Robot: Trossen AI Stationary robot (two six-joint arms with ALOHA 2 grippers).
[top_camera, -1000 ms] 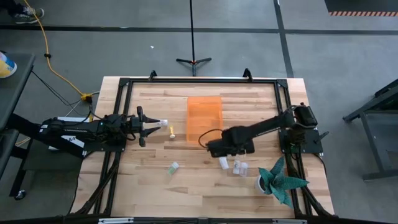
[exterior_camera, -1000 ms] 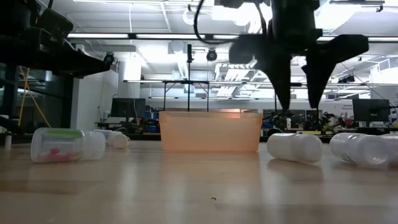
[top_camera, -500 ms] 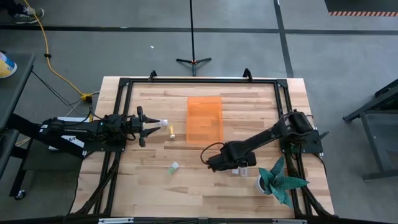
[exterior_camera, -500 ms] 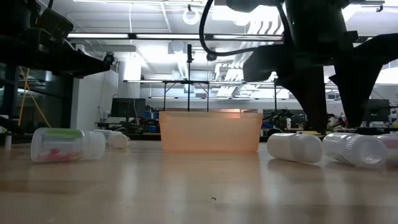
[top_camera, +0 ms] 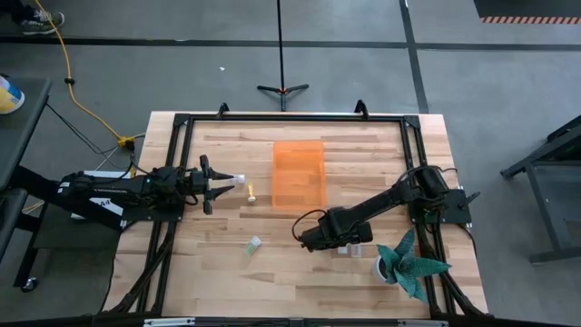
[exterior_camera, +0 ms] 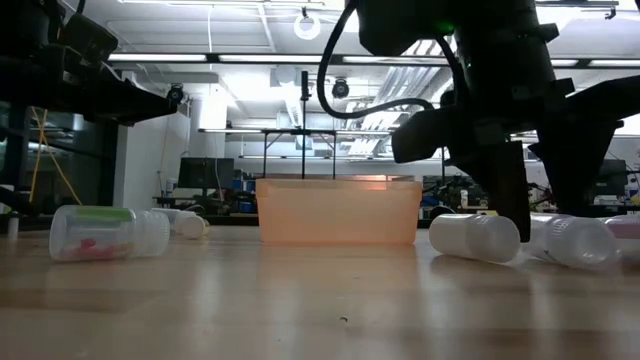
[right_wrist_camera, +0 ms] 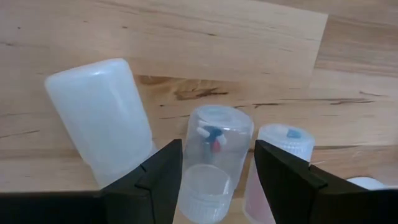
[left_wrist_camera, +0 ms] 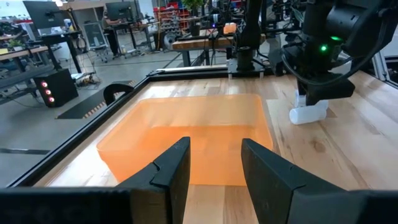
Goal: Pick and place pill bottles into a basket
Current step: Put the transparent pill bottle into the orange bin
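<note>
My right gripper [right_wrist_camera: 216, 186] is open and low over a cluster of pill bottles at the table's near right [top_camera: 345, 245]. Its fingers stand on either side of a clear bottle [right_wrist_camera: 214, 149] that lies on its side with red and blue pills inside. In the low view the gripper [exterior_camera: 542, 222] reaches down to the table top. A white bottle [right_wrist_camera: 99, 118] and another bottle [right_wrist_camera: 273, 168] lie on either side of the clear one. The orange basket [top_camera: 299, 174] sits at the table's middle. My left gripper [left_wrist_camera: 214, 165] is open and waits at the left, level, facing the basket [left_wrist_camera: 186, 134].
A white bottle [top_camera: 238, 179] and an amber one [top_camera: 251, 192] lie just ahead of my left gripper. A white-capped bottle [top_camera: 251, 244] with green on its body lies near the front middle. A teal plant in a white pot [top_camera: 408, 263] stands close to the right of the bottle cluster.
My right gripper has moved from beside the basket toward the table's near edge and down, until its open fingers straddle the clear bottle in the cluster.
</note>
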